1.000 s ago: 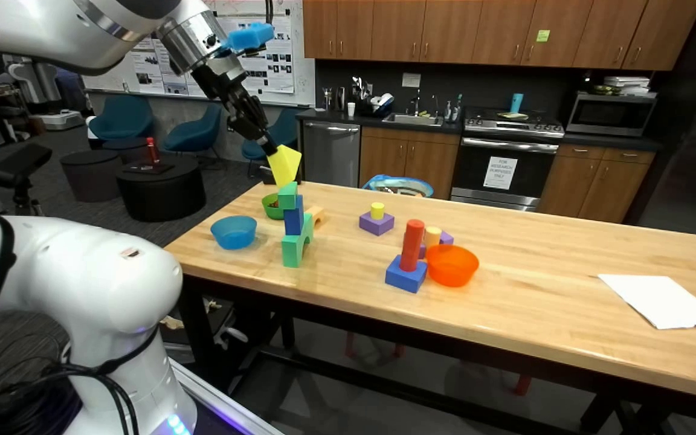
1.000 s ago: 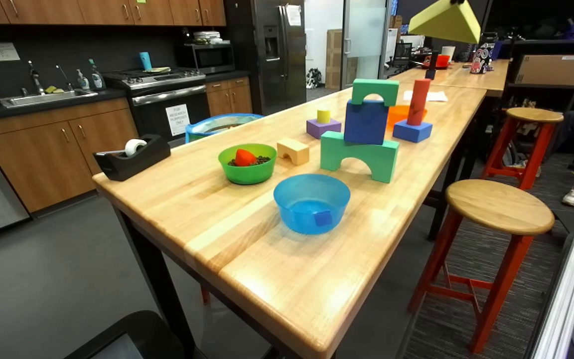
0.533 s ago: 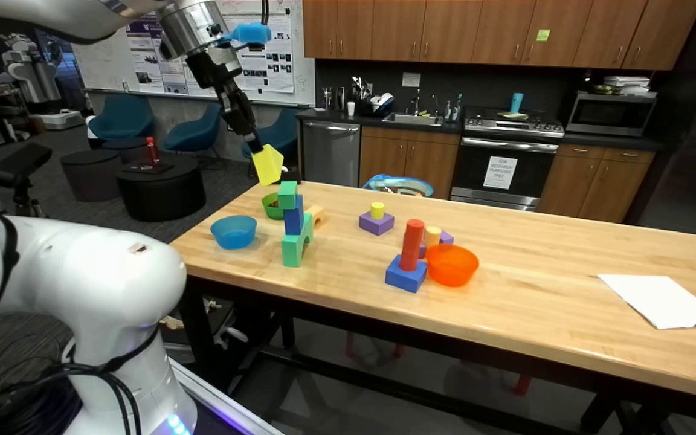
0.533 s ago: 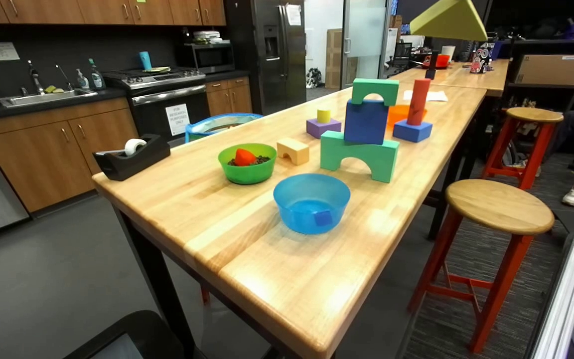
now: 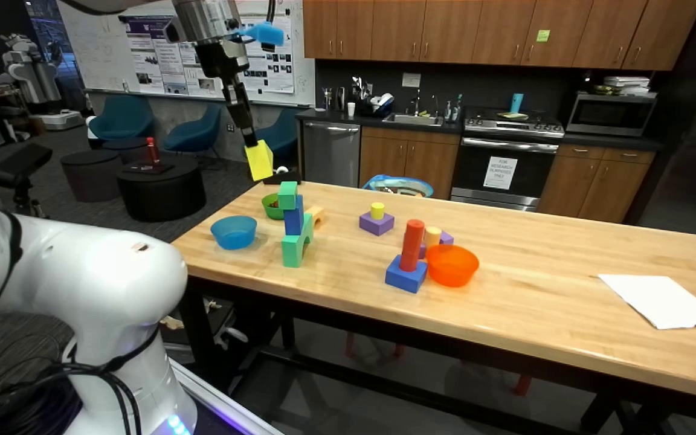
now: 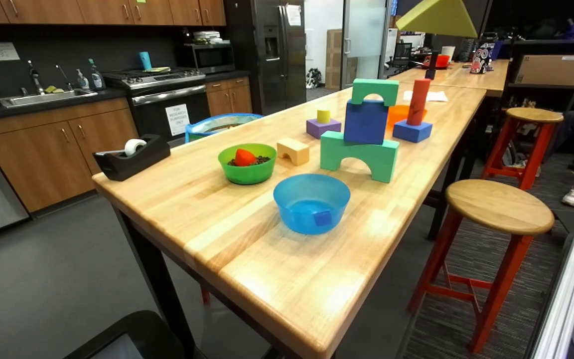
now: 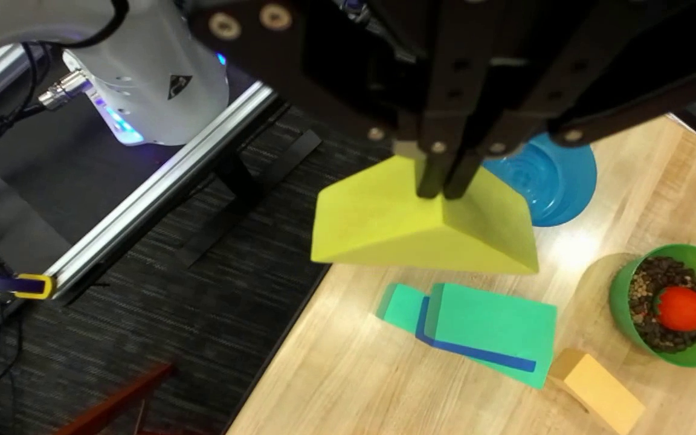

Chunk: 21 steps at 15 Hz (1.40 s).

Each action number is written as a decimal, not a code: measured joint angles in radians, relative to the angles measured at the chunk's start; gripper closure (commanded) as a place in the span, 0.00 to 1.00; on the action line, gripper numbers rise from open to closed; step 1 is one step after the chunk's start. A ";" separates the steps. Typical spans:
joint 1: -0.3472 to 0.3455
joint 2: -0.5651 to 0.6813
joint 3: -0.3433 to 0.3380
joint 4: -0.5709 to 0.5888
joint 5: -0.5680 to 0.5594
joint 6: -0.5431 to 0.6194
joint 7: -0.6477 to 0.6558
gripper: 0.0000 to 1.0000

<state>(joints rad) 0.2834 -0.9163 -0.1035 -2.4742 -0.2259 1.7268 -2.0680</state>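
Yellow block (image 5: 259, 161) shifts away from green-blue stack (image 5: 293, 222) in exterior view, gripper (image 7: 443, 190) steeper, pinched firmly near block's ridge; block hangs in air, so carrying seems unfinished.

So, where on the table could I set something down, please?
The tabletop is bare between the orange bowl and the paper, and between the tower and the red cylinder. Crowded: around that cylinder, and among tower, tan arch and green bowl.
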 measured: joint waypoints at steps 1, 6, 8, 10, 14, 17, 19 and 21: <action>0.000 0.017 -0.010 0.011 0.013 0.002 -0.009 0.99; -0.006 0.123 -0.059 0.071 0.075 0.028 -0.029 0.99; -0.022 0.166 -0.065 0.094 0.094 0.050 -0.027 0.99; -0.041 0.201 -0.065 0.112 0.110 0.069 -0.025 0.99; -0.071 0.252 -0.062 0.130 0.127 0.096 -0.022 0.99; -0.085 0.285 -0.057 0.137 0.141 0.103 -0.021 0.99; -0.091 0.305 -0.052 0.143 0.151 0.103 -0.019 0.99; -0.095 0.320 -0.047 0.148 0.156 0.103 -0.014 0.99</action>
<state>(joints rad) 0.1882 -0.5958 -0.1501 -2.3260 -0.0697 1.8299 -2.0824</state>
